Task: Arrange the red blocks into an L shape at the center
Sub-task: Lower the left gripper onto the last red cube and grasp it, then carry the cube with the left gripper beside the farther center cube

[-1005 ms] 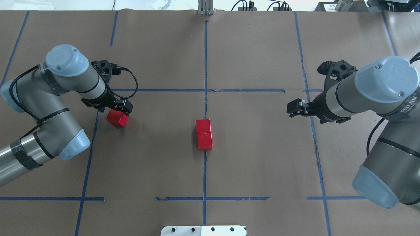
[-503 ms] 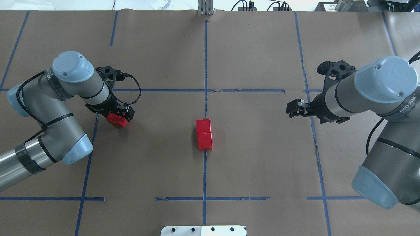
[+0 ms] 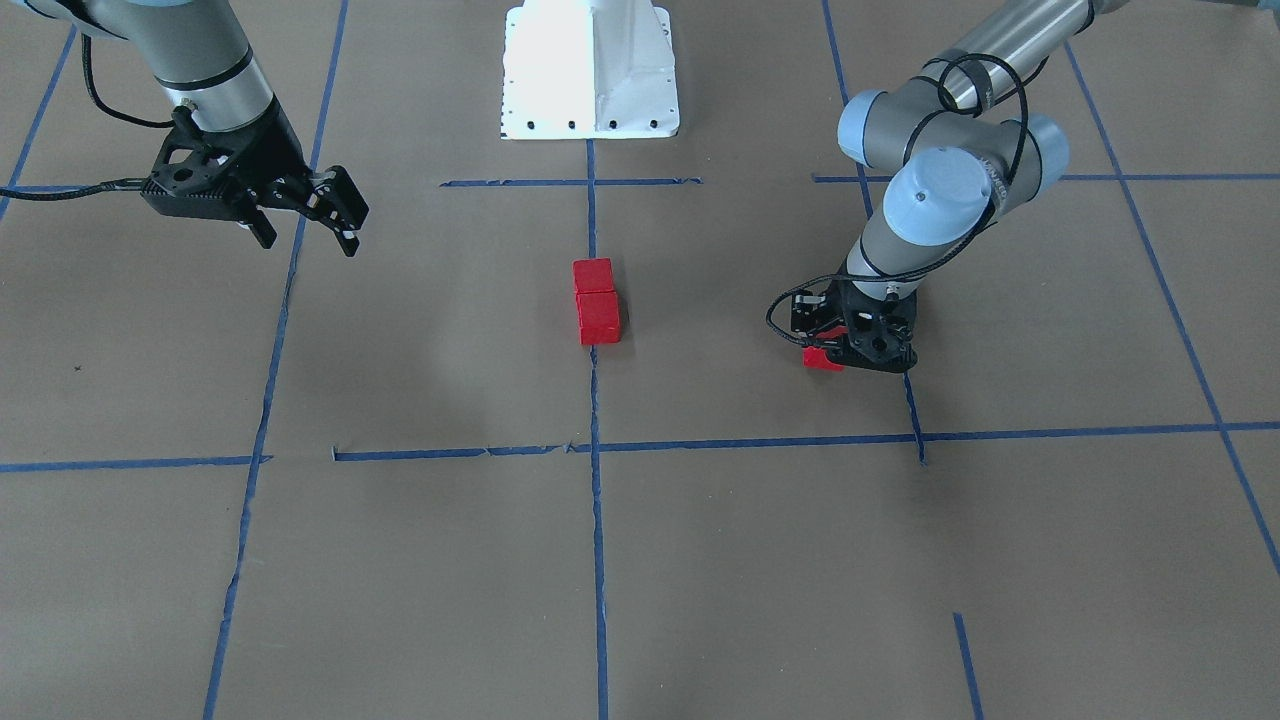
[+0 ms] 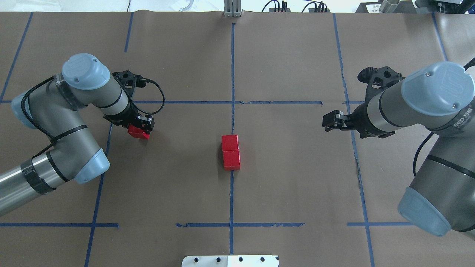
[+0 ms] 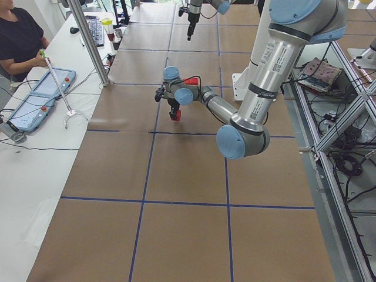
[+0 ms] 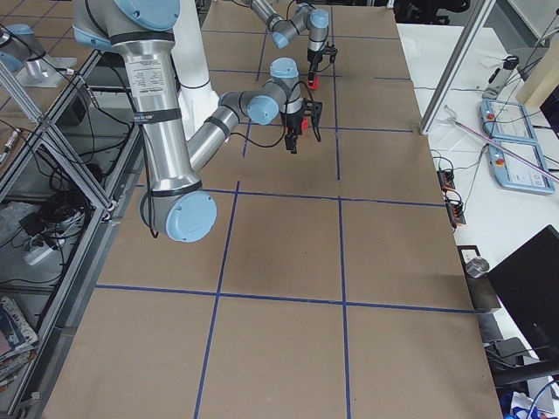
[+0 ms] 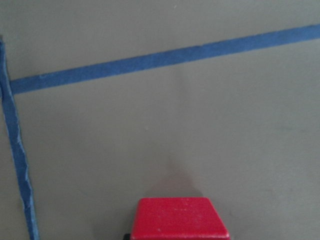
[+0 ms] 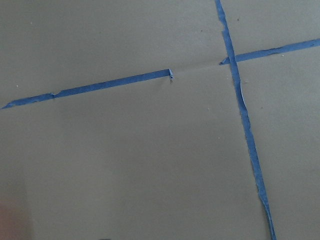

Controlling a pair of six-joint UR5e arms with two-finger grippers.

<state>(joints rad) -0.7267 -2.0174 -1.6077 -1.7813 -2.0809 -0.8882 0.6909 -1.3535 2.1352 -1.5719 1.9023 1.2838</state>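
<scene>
So far we log two red blocks [image 4: 231, 152] touching at center [image 4: 232, 122]; third block [image 4: 137, 133] clenched in left pincer [image 4: 142, 128], L unfinished; right pincer [image 3: 308, 238] spread, empty.

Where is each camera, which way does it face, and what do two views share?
Front-facing: across the table, facing the white base; both arms, left gripper on view's right.
Overhead: behind the base, looking forward and down; both arms.
Exterior left: table's end, looking along it; left arm near.
Exterior right: opposite end; right arm near.
Left wrist: down onto held red block; no arm.
Right wrist: down onto blue tape; no arm.
Shared: front-facing and overhead both show the two touching blocks.
</scene>
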